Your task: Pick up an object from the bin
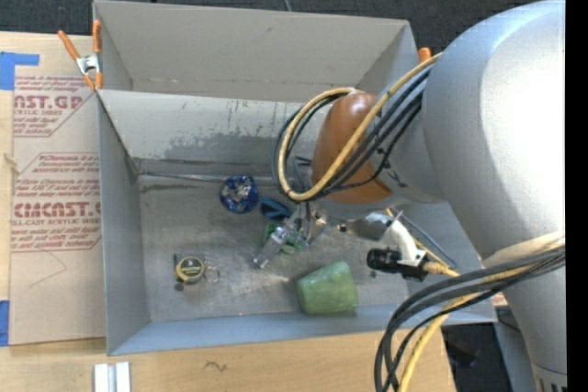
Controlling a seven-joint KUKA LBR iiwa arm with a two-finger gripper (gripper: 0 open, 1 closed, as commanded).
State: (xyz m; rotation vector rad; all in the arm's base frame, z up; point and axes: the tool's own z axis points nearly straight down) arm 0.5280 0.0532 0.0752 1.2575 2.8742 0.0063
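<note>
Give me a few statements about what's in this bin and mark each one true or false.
1. A green block lies near the front wall of the bin. True.
2. The blue round thing sits in the front left corner. False: it lies toward the back of the floor.
3. The small yellow-and-black round thing lies by itself on the left of the floor. True.
4. The green block touches the blue round thing. False: they lie apart, with the pincer between them.
</note>
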